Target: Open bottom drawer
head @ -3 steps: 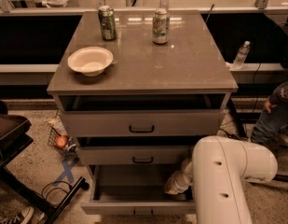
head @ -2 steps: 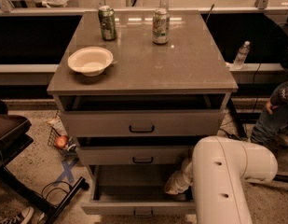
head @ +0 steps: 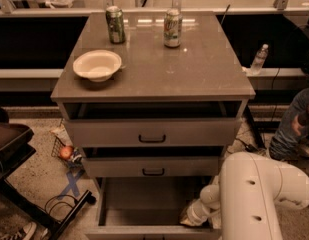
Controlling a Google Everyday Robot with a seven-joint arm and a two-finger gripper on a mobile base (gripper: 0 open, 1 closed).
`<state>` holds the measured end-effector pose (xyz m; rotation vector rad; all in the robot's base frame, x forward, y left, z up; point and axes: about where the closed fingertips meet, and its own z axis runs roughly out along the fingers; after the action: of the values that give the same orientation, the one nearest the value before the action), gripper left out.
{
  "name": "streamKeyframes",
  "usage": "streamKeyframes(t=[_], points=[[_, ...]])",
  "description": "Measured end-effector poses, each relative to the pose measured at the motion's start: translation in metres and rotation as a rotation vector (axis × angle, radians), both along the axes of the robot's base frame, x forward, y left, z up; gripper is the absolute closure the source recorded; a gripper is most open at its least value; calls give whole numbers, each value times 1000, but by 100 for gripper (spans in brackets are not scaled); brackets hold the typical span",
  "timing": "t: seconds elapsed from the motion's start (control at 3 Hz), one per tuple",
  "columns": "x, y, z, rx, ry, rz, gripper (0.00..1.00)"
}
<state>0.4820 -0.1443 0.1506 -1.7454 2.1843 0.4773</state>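
Observation:
The grey cabinet has three drawers. The bottom drawer [head: 144, 211] is pulled far out, showing its plain grey interior; its front lies at the frame's lower edge. The middle drawer [head: 153, 167] and the top drawer [head: 152, 133] stand slightly ajar. My white arm [head: 254, 199] reaches in from the lower right. My gripper [head: 190, 217] is low inside the bottom drawer's right front corner, mostly hidden by the wrist.
On the cabinet top stand a white bowl [head: 97, 65] and two cans [head: 115, 24] [head: 172, 28]. A dark chair base [head: 39, 204] and a wire basket [head: 64, 151] sit on the floor at left. A person [head: 294, 126] crouches at right near a bottle [head: 259, 59].

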Motion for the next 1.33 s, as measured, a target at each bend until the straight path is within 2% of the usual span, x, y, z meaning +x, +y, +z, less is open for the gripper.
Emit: streamKeyframes(t=[0.33,0.67,1.0,1.33], points=[[0,0,2,0,0,0,100],[-46,-10,-4,44,34,-19,100],[-55,-11,-5,57,44,-17,100],[-56,-10,-6,59,47,-16,82]])
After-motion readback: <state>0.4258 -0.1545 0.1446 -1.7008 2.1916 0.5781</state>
